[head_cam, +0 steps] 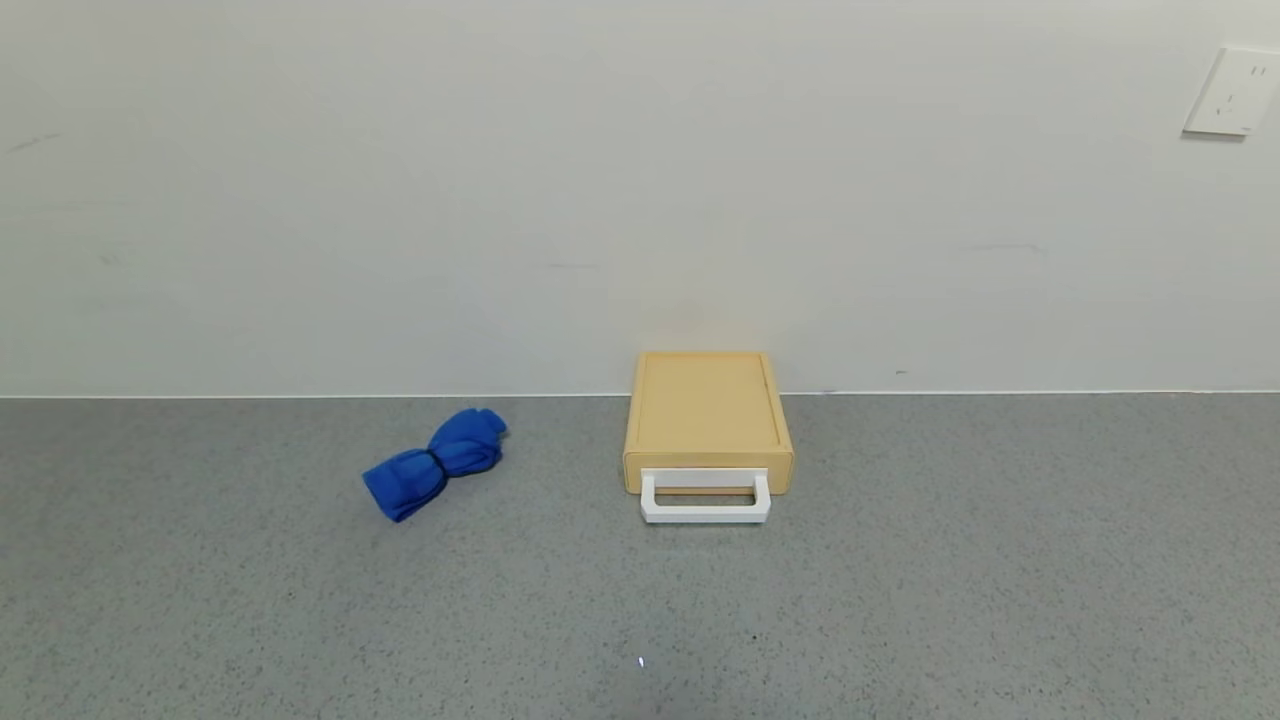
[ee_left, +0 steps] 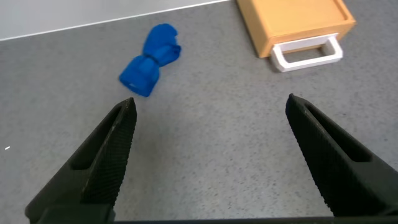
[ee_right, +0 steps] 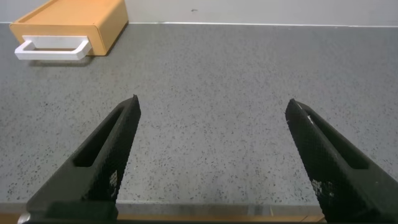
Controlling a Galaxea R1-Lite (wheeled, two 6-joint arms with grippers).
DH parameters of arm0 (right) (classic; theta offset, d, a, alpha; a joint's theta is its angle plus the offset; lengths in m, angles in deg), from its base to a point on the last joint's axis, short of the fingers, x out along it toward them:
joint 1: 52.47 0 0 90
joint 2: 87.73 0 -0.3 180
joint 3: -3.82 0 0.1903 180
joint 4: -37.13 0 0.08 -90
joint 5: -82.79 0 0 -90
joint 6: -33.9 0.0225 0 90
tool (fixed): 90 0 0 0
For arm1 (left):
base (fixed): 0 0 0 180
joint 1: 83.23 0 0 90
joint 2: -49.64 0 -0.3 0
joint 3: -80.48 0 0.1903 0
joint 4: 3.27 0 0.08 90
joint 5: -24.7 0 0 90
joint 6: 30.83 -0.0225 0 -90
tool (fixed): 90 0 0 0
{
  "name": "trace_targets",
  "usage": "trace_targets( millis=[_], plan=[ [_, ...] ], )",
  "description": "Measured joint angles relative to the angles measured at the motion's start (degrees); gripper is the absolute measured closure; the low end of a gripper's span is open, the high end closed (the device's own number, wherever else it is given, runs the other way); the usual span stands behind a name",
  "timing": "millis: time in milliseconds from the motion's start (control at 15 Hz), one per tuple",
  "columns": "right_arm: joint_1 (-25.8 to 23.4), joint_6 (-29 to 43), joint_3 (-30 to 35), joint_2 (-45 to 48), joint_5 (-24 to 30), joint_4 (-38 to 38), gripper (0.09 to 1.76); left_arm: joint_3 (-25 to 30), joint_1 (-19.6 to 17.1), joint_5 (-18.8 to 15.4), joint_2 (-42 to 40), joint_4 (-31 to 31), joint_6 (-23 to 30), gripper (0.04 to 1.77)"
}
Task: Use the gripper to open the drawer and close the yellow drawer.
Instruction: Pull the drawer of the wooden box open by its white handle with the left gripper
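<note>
The yellow drawer case [head_cam: 707,415] stands against the wall at the table's middle, drawer pushed in, its white loop handle [head_cam: 705,497] facing me. It also shows in the left wrist view [ee_left: 295,22] and the right wrist view [ee_right: 68,25]. My left gripper [ee_left: 211,106] is open and empty above bare table, well short of the drawer. My right gripper [ee_right: 212,107] is open and empty at the table's front edge, to the right of the drawer. Neither arm shows in the head view.
A blue cloth bundle [head_cam: 435,462] lies left of the drawer, also in the left wrist view [ee_left: 150,60]. The grey speckled table [head_cam: 900,600] meets a white wall at the back. A wall socket [head_cam: 1232,92] is at the upper right.
</note>
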Motion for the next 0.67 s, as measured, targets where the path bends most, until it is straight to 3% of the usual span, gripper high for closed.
trace_targets(
  millis=[333, 667],
  plan=[
    [0.0, 0.0, 0.0, 0.0, -0.02, 0.0, 0.14, -10.14, 0.3, 0.57, 14.77, 0.56, 0.05, 0.08],
    [0.0, 0.0, 0.0, 0.0, -0.02, 0.0, 0.14, -27.7, 0.96, 0.16, 39.13, 4.22, -0.05, 0.08]
  ],
)
